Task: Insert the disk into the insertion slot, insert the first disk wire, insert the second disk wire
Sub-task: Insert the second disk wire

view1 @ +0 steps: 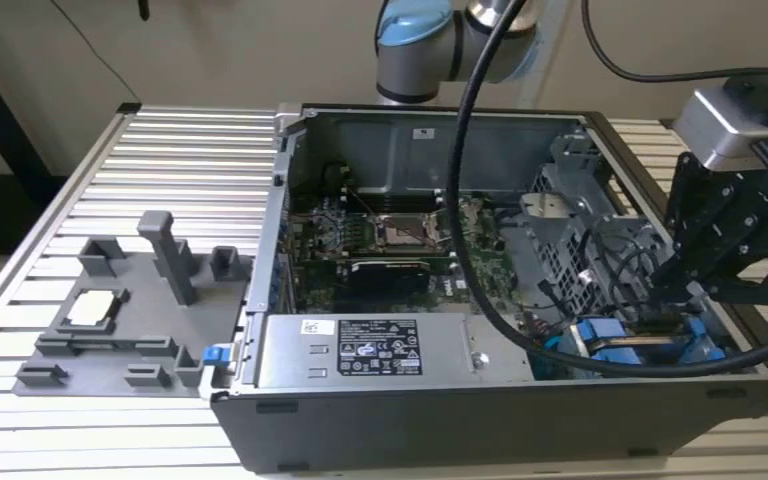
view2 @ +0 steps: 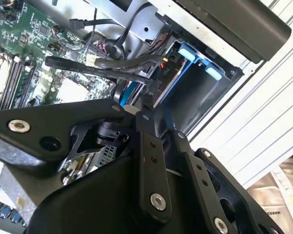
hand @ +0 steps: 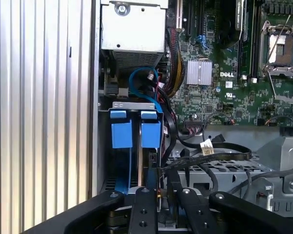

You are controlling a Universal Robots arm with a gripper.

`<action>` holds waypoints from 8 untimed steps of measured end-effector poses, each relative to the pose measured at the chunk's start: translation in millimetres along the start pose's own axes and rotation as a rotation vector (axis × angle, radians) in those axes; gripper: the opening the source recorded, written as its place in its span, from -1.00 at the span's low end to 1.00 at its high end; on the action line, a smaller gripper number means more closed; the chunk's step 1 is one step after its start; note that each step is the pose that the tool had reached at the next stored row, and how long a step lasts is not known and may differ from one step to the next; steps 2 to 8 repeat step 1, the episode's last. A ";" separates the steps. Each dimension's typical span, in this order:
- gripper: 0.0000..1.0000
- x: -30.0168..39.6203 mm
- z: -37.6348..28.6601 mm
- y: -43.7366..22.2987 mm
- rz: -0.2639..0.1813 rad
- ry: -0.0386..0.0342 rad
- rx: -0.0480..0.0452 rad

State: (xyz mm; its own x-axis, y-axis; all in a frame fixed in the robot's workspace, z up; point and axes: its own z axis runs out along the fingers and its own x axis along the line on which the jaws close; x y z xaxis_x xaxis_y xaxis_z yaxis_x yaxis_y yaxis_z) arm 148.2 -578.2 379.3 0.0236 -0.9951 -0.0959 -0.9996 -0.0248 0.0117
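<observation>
The disk sits inside the insertion slot (hand: 133, 105) at the case's corner, with only its blue carrier handle (hand: 150, 134) and blue rail (view2: 178, 80) showing. A second blue handle (hand: 121, 132) stands beside it. In the exterior view the blue handles (view1: 620, 345) lie under my gripper (view1: 668, 300) at the exterior view's right. My gripper (view2: 139, 111) has its fingers (hand: 143, 207) drawn together on a black wire connector (view2: 153, 85) right at the disk's rear edge. More black wires (hand: 209, 155) trail across the bay.
A grey labelled power-supply box (view1: 371, 350) lies along the case's front. The green motherboard (hand: 224, 83) and a perforated grey cage (hand: 219, 170) sit beside the bay. The arm's thick black cable (view1: 471, 200) hangs across the case. A grey fixture tray (view1: 131, 310) stands outside on the slatted table.
</observation>
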 end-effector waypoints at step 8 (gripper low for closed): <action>-0.52 0.0 -0.1 0.0 0.000 0.0001 0.0000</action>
